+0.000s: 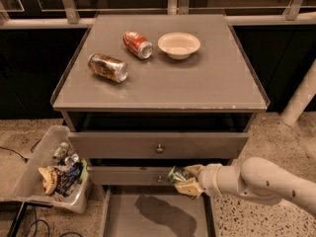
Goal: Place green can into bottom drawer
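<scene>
Above the open bottom drawer (127,226), jaws clasping green can (178,174), grey cabinet (197,83) on speckled floor (279,137).

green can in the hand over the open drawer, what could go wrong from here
1. The hand holds the green can close against the front of the middle drawer; lowering it straight down could scrape or knock the can there.
2. The can hangs over the rear right part of the bottom drawer, near its right wall; released on its side, it might roll on the flat floor or clip that wall.
</scene>
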Controlling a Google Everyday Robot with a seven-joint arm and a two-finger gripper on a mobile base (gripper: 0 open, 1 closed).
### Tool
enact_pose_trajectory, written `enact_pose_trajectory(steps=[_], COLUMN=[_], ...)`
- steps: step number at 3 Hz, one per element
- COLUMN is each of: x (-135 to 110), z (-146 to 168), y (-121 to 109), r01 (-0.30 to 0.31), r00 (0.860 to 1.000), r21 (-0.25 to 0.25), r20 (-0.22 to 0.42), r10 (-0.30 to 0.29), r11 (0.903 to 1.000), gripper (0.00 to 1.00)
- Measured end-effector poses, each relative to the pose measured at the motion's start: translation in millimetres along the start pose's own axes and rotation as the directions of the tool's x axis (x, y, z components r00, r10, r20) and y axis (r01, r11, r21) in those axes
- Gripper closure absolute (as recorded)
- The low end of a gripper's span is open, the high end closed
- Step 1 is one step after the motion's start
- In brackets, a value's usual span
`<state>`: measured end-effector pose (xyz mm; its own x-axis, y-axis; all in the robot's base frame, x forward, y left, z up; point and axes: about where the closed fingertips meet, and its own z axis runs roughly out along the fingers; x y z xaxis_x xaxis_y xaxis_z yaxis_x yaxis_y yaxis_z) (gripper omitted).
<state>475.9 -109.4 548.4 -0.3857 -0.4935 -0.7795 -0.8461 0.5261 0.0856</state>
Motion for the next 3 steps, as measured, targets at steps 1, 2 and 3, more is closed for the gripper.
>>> enact_pose_trajectory(steps=[1,2,3], x=[42,81,116], z=[31,61,91], y=[0,2,-2], r01=[-0.02,-0.011,0.008], r00=[1.0,1.0,0.999], r21=[0.001,0.014,-0.006], r20=[-0.004,0.019,0.05], r10=[0.02,0.011,-0.007], r11=[0.9998,0.9998,1.0], gripper=[1.0,1.0,1.0])
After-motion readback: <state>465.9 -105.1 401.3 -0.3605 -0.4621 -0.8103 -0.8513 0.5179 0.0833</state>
